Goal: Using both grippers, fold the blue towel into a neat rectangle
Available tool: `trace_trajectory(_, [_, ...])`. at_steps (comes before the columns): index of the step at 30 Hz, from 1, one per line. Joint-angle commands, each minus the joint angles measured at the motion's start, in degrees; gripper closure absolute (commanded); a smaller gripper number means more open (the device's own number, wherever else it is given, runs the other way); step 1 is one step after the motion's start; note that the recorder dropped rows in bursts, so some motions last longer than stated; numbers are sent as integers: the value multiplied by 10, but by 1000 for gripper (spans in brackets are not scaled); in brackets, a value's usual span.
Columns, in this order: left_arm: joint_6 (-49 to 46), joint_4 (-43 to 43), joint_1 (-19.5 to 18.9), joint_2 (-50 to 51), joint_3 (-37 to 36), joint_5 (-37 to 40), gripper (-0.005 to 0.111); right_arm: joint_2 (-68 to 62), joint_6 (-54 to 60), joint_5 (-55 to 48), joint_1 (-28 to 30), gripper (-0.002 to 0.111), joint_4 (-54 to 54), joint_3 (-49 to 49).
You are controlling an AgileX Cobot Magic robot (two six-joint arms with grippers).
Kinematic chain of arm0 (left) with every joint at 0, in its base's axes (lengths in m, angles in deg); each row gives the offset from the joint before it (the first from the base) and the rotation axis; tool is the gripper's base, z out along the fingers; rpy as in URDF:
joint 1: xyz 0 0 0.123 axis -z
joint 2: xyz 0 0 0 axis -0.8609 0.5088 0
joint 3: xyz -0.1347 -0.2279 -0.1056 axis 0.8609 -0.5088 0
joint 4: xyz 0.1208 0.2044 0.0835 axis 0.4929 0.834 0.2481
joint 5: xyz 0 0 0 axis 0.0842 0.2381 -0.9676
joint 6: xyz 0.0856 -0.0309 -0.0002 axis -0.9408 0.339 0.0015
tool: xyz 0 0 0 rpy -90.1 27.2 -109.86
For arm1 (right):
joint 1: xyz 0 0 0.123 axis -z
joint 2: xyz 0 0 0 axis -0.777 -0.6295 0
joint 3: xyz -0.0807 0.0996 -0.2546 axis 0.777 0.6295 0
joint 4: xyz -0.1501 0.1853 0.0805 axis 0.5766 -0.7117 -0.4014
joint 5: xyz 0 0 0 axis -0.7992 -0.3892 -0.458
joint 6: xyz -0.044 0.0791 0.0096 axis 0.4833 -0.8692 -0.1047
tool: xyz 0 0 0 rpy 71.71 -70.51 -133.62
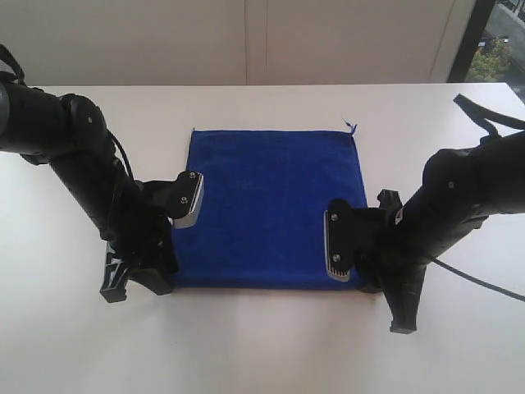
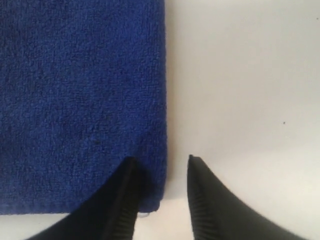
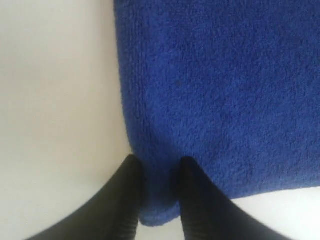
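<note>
My left gripper (image 2: 161, 159) and right gripper (image 3: 158, 158) each straddle a corner of the blue towel (image 1: 275, 205), which stretches ahead of both; left jaws parted (right's grip: cannot tell).

I see the towel (image 1: 275, 205) as soft fleecy cloth, matt, with a fine nubbly pile. The desk (image 1: 262, 345) looks smooth, pale and faintly glossy. The left gripper (image 2: 161, 159) has matt black fingers (image 2: 210, 205), ribbed inside; its grey plate (image 1: 189, 201) looks like satin metal.
</note>
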Motion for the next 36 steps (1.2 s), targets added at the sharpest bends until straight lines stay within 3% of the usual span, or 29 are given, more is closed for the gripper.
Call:
trace_trajectory(1, [-2, -4, 2, -1, 0, 14, 97, -21, 5, -10, 0, 96, 5, 8])
trace_trajectory(3, [-2, -4, 2, -2, 0, 19, 107, -21, 5, -15, 0, 99, 5, 8])
trace_trajectory(9, [11, -4, 2, -14, 0, 59, 107, 4, -2, -55, 0, 99, 5, 8])
trace_trajectory(13, [87, 4, 2, -39, 0, 82, 107, 47, -10, -98, 0, 107, 4, 8])
trace_trajectory(19, [89, 12, 2, -62, 0, 100, 107, 67, -16, -107, 0, 108, 3, 8])
trace_trajectory(25, [-35, -29, 2, -63, 0, 97, 106, 53, -16, -99, 0, 108, -3, 8])
trace_trajectory(29, [-107, -61, 2, -51, 0, 95, 93, 49, -16, -95, 0, 108, -3, 8])
trace_trajectory(36, [-108, -56, 2, -36, 0, 53, 72, 49, -16, -91, 0, 108, -6, 8])
